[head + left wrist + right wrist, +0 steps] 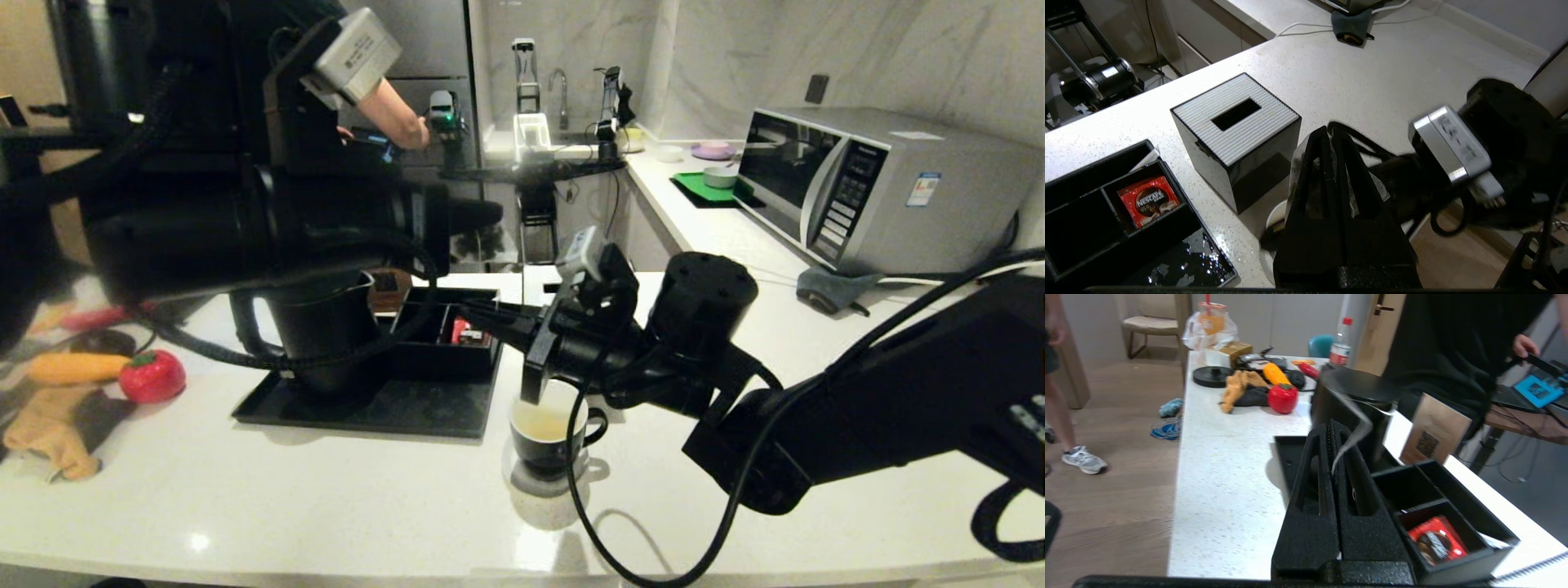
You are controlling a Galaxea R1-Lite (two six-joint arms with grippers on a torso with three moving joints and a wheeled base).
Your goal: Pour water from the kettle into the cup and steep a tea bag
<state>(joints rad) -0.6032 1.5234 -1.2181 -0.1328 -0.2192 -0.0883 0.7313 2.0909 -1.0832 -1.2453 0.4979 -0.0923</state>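
Note:
The black cup (555, 445) stands on the white counter just right of the black tray (367, 412), filled with pale yellowish liquid (539, 425). I cannot make out the tea bag. My right gripper (473, 313) hovers high above the cup, pointing left toward the kettle (322, 335), which stands upright on the tray. In the right wrist view that gripper (1333, 426) is shut, a pale translucent strip curls off its fingers, and the kettle (1347, 404) is straight ahead. My left gripper (490, 216) is higher up and shut (1331, 132), with the cup's rim (1274, 212) peeking out below.
A black organiser (445, 351) on the tray holds a red packet (1147, 200). A black tissue box (1237, 134) stands behind the cup. Toy tomato (153, 376) and cloths lie at the left, a microwave (865, 184) at the back right. A person (392, 114) stands behind.

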